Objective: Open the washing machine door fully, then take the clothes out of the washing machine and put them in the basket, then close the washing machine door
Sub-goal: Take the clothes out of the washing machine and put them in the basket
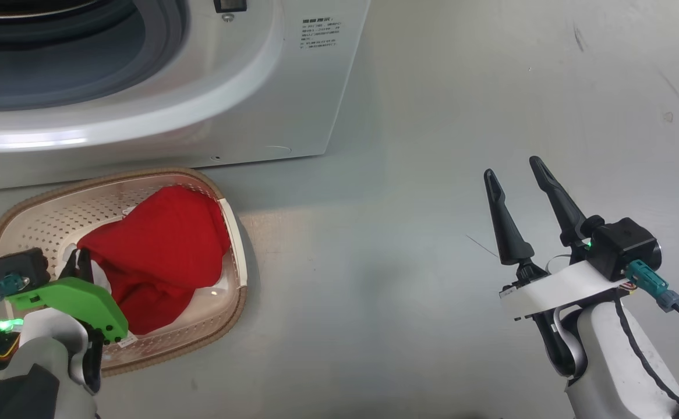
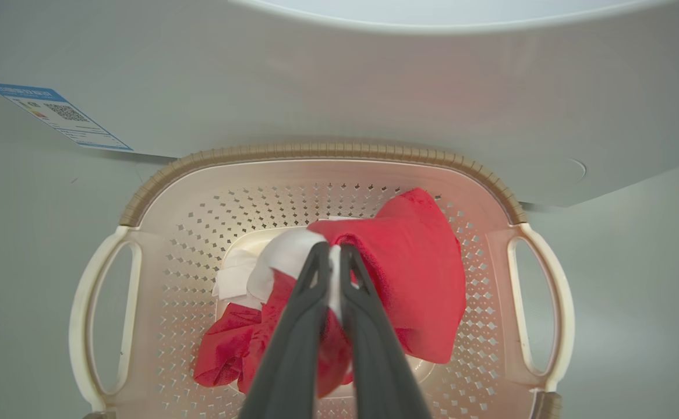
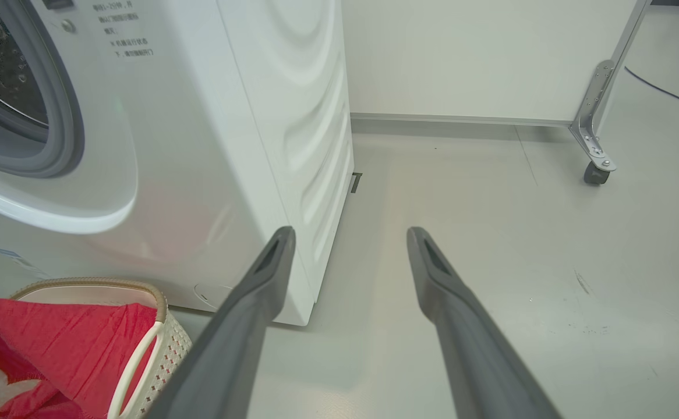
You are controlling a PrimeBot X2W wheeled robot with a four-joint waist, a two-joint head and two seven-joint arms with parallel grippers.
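Down at the head view's lower left: finds the left gripper (image 1: 81,263) pinched shut on the clothes (image 1: 165,250), red with white trim, lying inside the basket (image 1: 2,224). Places that basket on the floor (image 1: 403,262), close against the washing machine (image 1: 293,87) front. Finds the right gripper (image 1: 513,167) at lower right, spread wide, holding nothing, well apart from the basket.

Left wrist view: shows both fingers clamped on a white fold of the red cloth, with a blue label (image 2: 60,116) on the machine beyond.

Right wrist view: looks between wide-spread fingers at floor beside the machine's corner; catches basket and clothes at lower left.
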